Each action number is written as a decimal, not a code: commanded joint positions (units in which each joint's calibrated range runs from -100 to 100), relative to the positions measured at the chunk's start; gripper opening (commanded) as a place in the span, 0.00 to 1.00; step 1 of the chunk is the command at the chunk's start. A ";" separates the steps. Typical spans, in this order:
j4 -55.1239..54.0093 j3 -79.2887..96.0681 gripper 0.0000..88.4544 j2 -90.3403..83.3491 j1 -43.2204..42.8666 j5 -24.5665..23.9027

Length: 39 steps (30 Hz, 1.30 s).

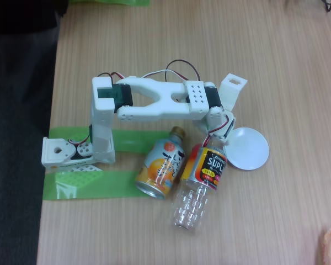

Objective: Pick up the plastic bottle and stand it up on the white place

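The plastic bottle (200,185) lies on its side on the wooden table, its clear ribbed base toward the near edge and its red-orange label reading "SUPLI" facing up. Its cap end points up-right and is hidden under my gripper (219,132), which hangs down over the bottle's neck. From this angle I cannot make out whether the fingers close on the neck. The white place (248,149), a small round dish, sits just right of the bottle's neck and touches or nearly touches the gripper.
An orange-and-blue can (161,164) with a gold cap lies right beside the bottle on its left. Green tape (94,185) holds the white arm base (71,152) at the table's left edge. Bare wood extends right and toward the near edge.
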 commanded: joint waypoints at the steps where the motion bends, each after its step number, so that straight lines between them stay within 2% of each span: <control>1: 0.25 -2.33 0.05 -0.74 0.13 0.18; 20: 9.95 -5.86 0.05 -15.94 -0.69 -0.51; 30: 10.04 -6.31 0.05 -27.87 -0.69 -0.77; 39: 9.09 -6.85 0.05 -43.07 -1.65 -9.79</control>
